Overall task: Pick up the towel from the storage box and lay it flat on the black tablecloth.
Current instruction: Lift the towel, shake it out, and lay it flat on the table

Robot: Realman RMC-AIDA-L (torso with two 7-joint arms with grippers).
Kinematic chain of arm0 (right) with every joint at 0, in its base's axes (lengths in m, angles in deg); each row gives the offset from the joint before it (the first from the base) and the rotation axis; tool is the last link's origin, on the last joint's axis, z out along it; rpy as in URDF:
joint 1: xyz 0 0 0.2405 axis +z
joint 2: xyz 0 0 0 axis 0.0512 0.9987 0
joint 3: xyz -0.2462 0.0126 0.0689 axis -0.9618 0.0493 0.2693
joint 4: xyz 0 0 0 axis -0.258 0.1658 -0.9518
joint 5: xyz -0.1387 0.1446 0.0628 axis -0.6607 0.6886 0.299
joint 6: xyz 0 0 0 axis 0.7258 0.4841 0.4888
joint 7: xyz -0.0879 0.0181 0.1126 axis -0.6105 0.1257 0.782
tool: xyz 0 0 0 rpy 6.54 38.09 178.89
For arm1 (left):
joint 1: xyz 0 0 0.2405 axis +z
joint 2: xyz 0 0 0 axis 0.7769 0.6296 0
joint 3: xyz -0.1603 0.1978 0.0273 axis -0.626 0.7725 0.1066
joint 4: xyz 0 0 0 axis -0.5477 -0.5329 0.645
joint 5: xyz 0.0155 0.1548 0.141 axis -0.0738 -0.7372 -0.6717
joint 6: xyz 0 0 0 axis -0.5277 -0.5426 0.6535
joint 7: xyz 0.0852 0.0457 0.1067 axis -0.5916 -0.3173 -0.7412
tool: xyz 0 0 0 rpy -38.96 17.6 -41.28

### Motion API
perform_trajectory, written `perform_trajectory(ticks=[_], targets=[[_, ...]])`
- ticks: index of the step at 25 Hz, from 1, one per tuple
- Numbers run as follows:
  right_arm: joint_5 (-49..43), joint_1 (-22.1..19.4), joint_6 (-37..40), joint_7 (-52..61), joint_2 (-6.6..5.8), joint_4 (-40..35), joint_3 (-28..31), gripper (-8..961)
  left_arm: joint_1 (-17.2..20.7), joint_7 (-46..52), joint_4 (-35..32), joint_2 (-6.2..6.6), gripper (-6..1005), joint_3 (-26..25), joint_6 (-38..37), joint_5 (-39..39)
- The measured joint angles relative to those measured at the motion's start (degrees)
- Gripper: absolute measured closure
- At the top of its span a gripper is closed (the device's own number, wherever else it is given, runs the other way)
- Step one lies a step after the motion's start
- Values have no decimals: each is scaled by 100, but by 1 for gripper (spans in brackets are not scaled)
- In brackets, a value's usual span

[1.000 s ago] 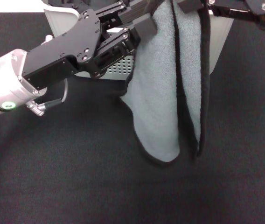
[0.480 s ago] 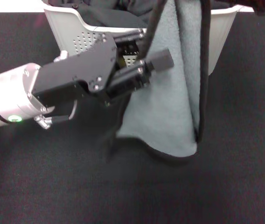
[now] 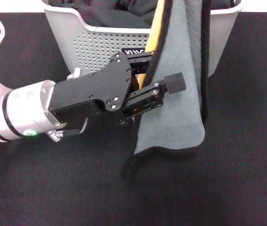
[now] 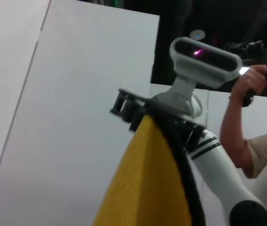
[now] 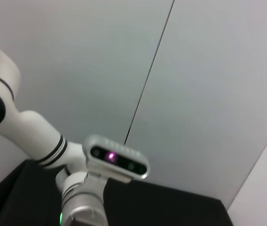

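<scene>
The towel (image 3: 180,94) hangs grey face toward me in front of the storage box (image 3: 96,47), with a strip of its yellow face showing along its black edge. Its lower end hangs above the black tablecloth (image 3: 53,188). My left gripper (image 3: 161,82) is part open around the towel's left edge at mid height, one finger (image 3: 173,84) lying on the grey face. The left wrist view shows the yellow face (image 4: 143,188) rising to a top corner held by my right gripper (image 4: 136,115). The right gripper is above the head view's top.
Glossy black fabric (image 3: 100,16) lies folded inside the box. The box stands at the far edge of the tablecloth. A person's arm (image 4: 246,136) shows behind the robot in the left wrist view.
My left gripper has slid down the towel's left edge, toward me. The right arm has left the top of the head view. The towel's yellow face now shows and its lower end has shifted a little right.
</scene>
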Motion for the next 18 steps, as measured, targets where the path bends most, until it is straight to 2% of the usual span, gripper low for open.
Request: perform_trajectory(ticks=[7,14,18], targets=[[51,36,27,19,90,-19,376,949,9,-211,165,-39,631,0,427,28],[99,74,28,21,46,-64,631,950,-2,-362,304,-34,631,-6,543,33],[93,77,32,11,-23,-82,754,950,-2,-408,307,-30,631,-4,583,35]])
